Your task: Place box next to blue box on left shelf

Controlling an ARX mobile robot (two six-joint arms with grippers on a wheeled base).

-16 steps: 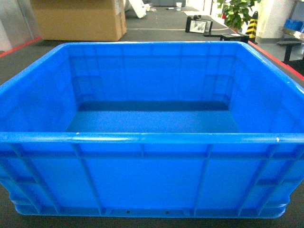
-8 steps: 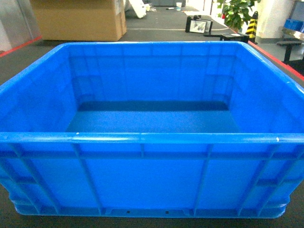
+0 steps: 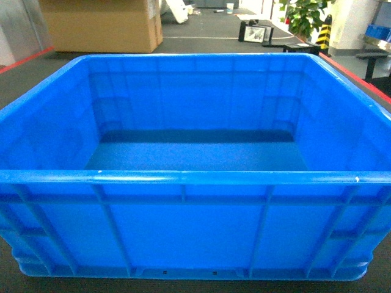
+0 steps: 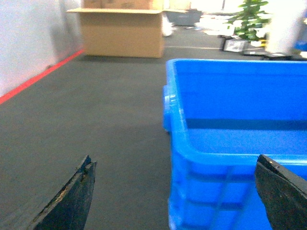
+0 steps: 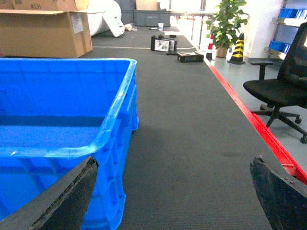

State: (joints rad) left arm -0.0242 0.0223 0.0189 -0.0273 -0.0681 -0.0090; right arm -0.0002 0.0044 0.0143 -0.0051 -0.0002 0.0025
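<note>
Sitting unchanged across the last second, the scene is showing no movement at all: the box is occupying the same spot in the head view as a second ago, resting empty on the dark tabletop directly in front of the robot. Starting at the left, the left gripper is hanging with its jaws spread wide at the box's left near corner, one finger out over the tabletop and the other at the frame's right edge over the box, neither visibly touching the rim. Moving right, the box's grid-patterned bottom is lying bare, with the cardboard carton and a potted plant standing well behind it. Farther right, the right gripper is likewise gaping at the right near corner, one finger low against the box's wall side and the other over the tabletop near the red line and the office chair. Nothing having shifted, the lift is probably not yet under way; both arms seem to be pausing before closing on the rim. A shelf with other blue boxes is appearing at the top right of the head and right wrist views.
</note>
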